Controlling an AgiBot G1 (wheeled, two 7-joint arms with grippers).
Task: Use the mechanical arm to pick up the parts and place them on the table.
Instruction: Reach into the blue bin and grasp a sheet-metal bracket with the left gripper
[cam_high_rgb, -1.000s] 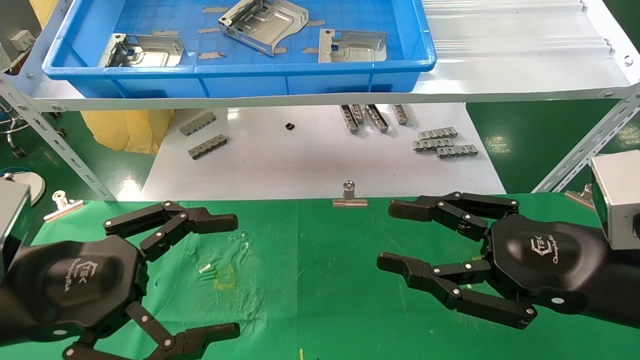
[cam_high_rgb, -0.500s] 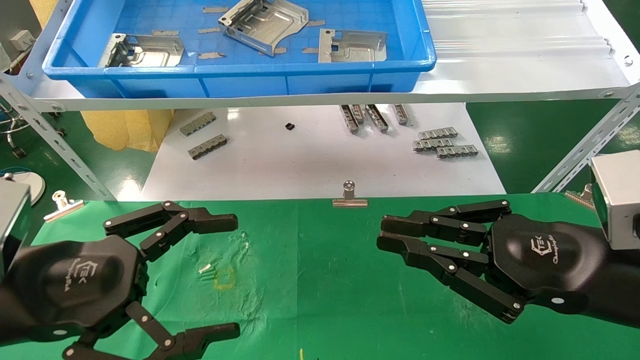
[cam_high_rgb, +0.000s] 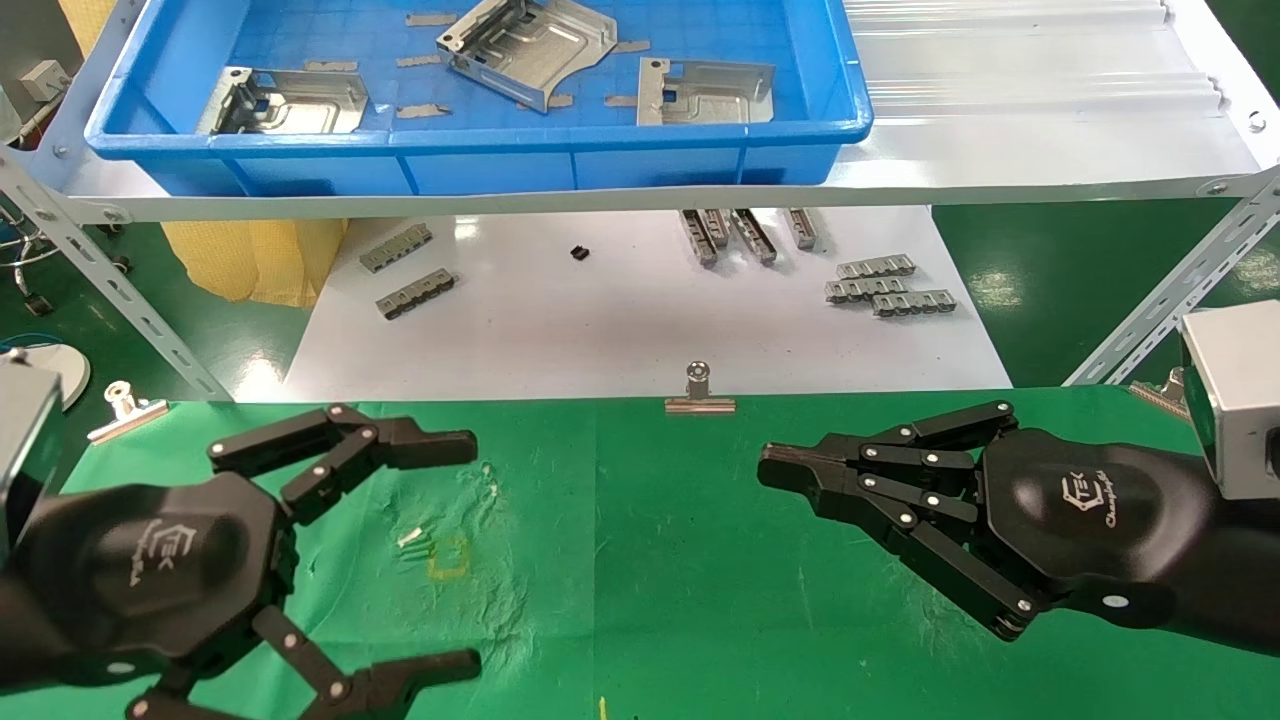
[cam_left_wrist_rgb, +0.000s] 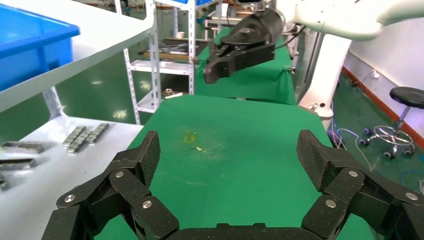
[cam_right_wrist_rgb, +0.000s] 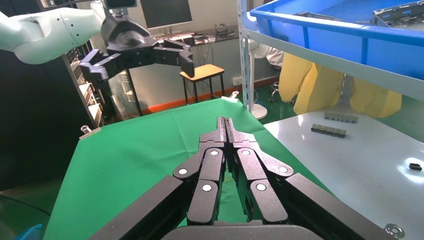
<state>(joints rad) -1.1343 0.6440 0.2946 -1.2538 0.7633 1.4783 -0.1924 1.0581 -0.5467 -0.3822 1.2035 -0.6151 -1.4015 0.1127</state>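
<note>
Both robot arms hover high over the table (cam_high_rgb: 640, 560), a worktop covered in wrinkled green cloth. The right gripper (cam_high_rgb: 775, 468) is above the right half of the cloth, near its far edge, with its black fingers (cam_right_wrist_rgb: 226, 131) pressed together tip to tip and nothing between them. The left gripper (cam_high_rgb: 455, 550) is over the near left corner, its fingers (cam_left_wrist_rgb: 144, 152) spread wide apart and holding nothing.

The three parts (cam_high_rgb: 528, 45), silvery stamped metal plates, lie in a blue tray (cam_high_rgb: 480, 140) on a raised white shelf (cam_high_rgb: 1040, 120) beyond the table's far edge. One plate is at the tray's left side, one tilted near the middle, one to the right; whether the middle plate rests on another piece cannot be made out.

Below the shelf, a glossy white board (cam_high_rgb: 620, 320) meets the table's far edge and carries small grey toothed strips (cam_high_rgb: 885, 285). A silver binder clip (cam_high_rgb: 699, 392) sits at the middle of that far edge, and another clip (cam_high_rgb: 126, 408) at the far left corner.
</note>
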